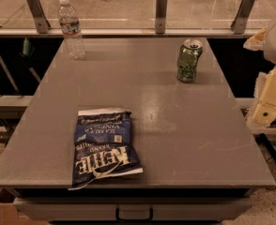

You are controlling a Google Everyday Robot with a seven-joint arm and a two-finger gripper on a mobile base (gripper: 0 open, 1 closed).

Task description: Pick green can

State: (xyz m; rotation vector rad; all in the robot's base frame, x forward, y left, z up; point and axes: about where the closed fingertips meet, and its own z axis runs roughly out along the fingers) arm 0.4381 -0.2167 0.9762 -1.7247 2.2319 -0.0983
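The green can [189, 60] stands upright on the grey table [175, 125], at the far right. It is dented, with a silver top and pale markings. My gripper [268, 100] shows as pale cream parts at the right edge of the view, beyond the table's right side. It is to the right of the can and nearer to me, well apart from it and holding nothing that I can see.
A clear plastic water bottle [71, 28] stands at the table's far left corner. A dark blue chip bag [104, 145] lies flat at the front left. A glass railing with metal posts [161, 11] runs behind the table. A drawer handle [134, 214] sits below the front edge.
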